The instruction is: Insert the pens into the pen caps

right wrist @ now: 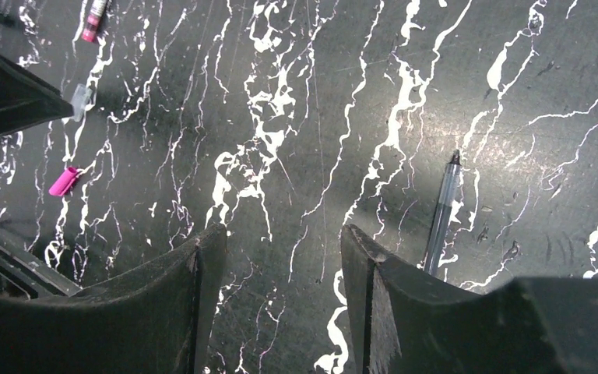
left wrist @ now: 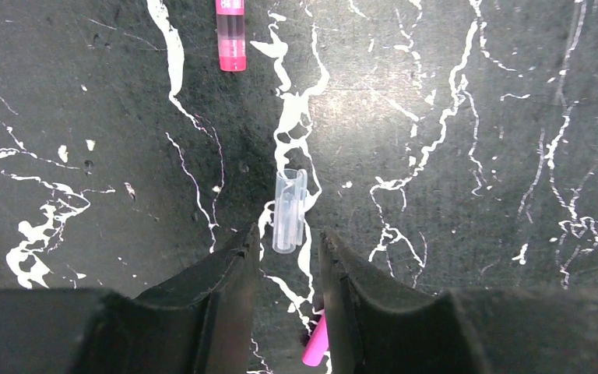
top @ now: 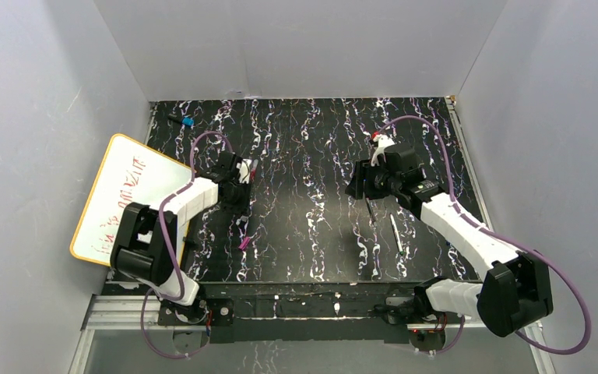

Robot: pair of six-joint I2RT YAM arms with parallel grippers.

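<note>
A small clear cap [left wrist: 289,212] is seen lying flat, its open end turned away. A magenta cap [left wrist: 316,343] is laid near it. A pink pen [left wrist: 231,35] is laid further off. A thin pen [right wrist: 442,214] with a dark tip is laid well apart.

Blk tabletop [top: 304,156] w/ white veining — pale grey walls [top: 304,47] on 3 sides, whiteboard [top: 128,195] left.

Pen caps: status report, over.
Left gripper open, tips astride clear cap. Magenta cap loose beneath it. Right gripper open, empty; ballpoint pen alongside.
</note>
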